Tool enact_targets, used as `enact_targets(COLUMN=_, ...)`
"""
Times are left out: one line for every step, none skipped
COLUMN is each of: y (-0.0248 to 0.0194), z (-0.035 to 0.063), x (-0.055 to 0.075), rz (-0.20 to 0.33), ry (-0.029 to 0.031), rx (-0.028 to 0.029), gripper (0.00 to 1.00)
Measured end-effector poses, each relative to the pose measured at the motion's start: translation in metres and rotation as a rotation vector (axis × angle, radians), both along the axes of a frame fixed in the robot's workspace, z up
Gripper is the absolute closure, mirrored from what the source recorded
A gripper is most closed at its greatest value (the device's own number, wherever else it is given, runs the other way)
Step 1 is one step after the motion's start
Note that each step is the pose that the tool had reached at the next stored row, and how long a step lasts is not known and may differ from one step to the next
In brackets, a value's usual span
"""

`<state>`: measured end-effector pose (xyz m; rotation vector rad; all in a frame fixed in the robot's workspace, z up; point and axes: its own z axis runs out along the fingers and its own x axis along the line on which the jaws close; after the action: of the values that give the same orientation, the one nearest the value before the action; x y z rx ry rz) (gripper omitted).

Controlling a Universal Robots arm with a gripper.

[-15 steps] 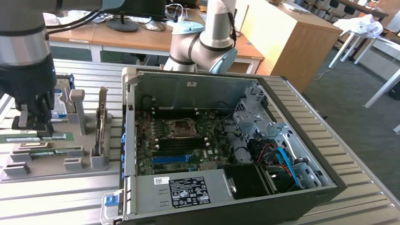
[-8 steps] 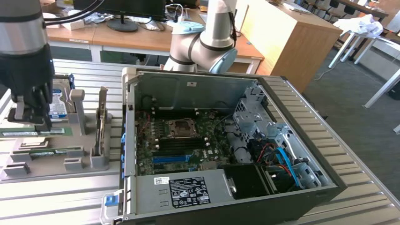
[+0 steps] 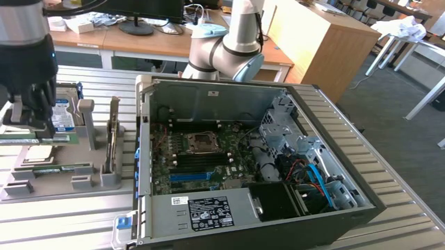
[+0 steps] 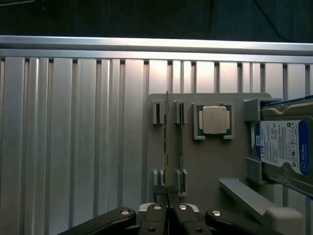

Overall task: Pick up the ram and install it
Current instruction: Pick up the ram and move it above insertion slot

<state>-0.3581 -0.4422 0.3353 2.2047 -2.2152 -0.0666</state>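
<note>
Fingers [image 4: 157, 215] tight on thin, edge-on green ram [image 4: 166, 142] at grey slotted tray [image 4: 210, 161].

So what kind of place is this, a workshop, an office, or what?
Probably a robotics lab in an office-like room: a robot arm stands by a slatted metal table with an opened computer case and a grey parts tray, and there are wooden desks behind.

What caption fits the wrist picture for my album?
Gripper pinches the ram, beside a second stick in the holder.
</note>
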Motion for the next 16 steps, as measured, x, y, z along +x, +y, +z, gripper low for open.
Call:
enact_targets(y=0.0000, z=0.0025, x=0.000, rz=0.000, ry=-0.0001, rx=0.0000, gripper=0.89)
enact_targets(y=0.0000, z=0.0053, x=0.000, rz=0.000, ry=0.0000, rx=0.0000, gripper=0.89)
enact_targets(y=0.0000, z=0.0081, x=0.000, rz=0.000, ry=0.0000, rx=0.0000, gripper=0.89)
enact_targets(y=0.0000, z=0.0108, x=0.000, rz=0.000, ry=0.0000, rx=0.0001, gripper=0.89)
enact_targets(y=0.0000, z=0.0133, x=0.000, rz=-0.001, ry=0.0000, rx=0.0000, gripper=0.89)
enact_targets(y=0.0000, z=0.0156, x=0.000, rz=-0.001, ry=-0.0001, rx=0.0001, gripper=0.89)
enact_targets(y=0.0000, z=0.0178, x=0.000, rz=-0.001, ry=-0.0001, rx=0.0000, gripper=0.89)
enact_targets(y=0.0000, z=0.0198, x=0.000, rz=-0.001, ry=-0.0001, rx=0.0000, gripper=0.89)
enact_targets(y=0.0000, z=0.0219, x=0.000, rz=-0.001, ry=-0.0001, rx=0.0001, gripper=0.89)
enact_targets(y=0.0000, z=0.0240, x=0.000, rz=-0.001, ry=-0.0001, rx=0.0001, gripper=0.89)
enact_targets(y=0.0000, z=0.0263, x=0.000, rz=-0.001, ry=0.0000, rx=0.0001, gripper=0.89)
enact_targets(y=0.0000, z=0.0285, x=0.000, rz=-0.001, ry=0.0000, rx=0.0001, gripper=0.89)
enact_targets(y=0.0000, z=0.0306, x=0.000, rz=-0.001, ry=0.0000, rx=0.0000, gripper=0.89)
enact_targets(y=0.0000, z=0.0326, x=0.000, rz=-0.001, ry=-0.0001, rx=0.0001, gripper=0.89)
enact_targets(y=0.0000, z=0.0347, x=0.000, rz=-0.001, ry=0.0000, rx=0.0000, gripper=0.89)
enact_targets(y=0.0000, z=0.0365, x=0.000, rz=-0.001, ry=0.0000, rx=0.0000, gripper=0.89)
